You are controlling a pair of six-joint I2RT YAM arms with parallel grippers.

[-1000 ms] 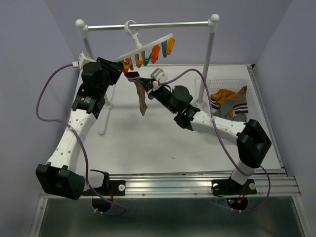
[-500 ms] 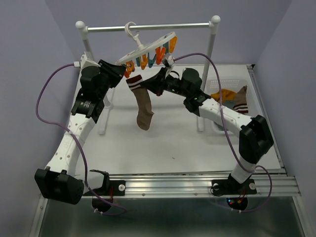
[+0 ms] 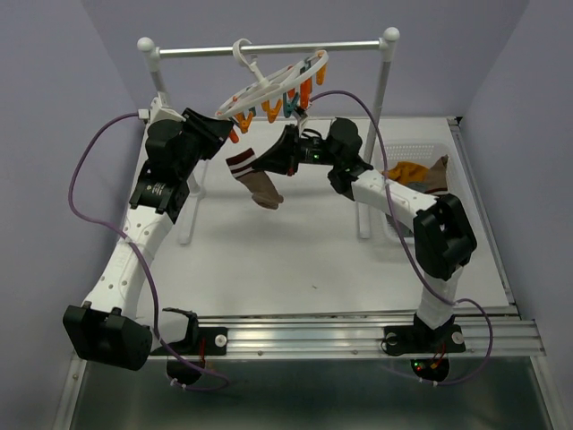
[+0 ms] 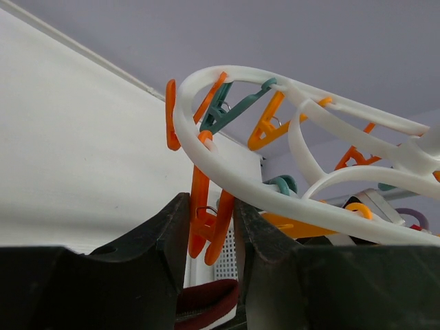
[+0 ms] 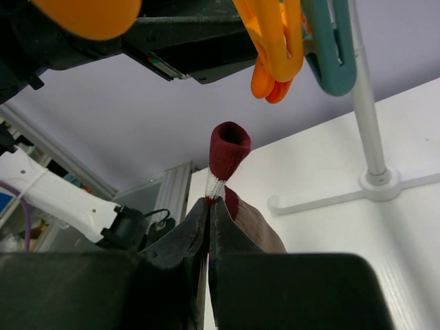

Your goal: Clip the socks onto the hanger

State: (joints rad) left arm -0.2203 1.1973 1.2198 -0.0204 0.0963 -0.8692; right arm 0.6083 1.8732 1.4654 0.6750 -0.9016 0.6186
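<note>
clipping step: sock (image 5: pixel 228 146) held under the hanger (image 4: pixel 183 127)
my left tool (image 4: pixel 209 213) is clamped on an orange clip (image 4: pixel 200 189) at the hanger's left end; right tool (image 5: pixel 208 206) pinched tight on the sock's cuff, just below the hanger. next i'd lift the cuff into that clip.

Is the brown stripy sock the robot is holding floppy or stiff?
Probably floppy: the brown fabric sock with a striped cuff droops from the right gripper, its toe bent. It seems light, since a thin pinch holds it. It may need guiding into the orange plastic clip the left gripper squeezes.
</note>
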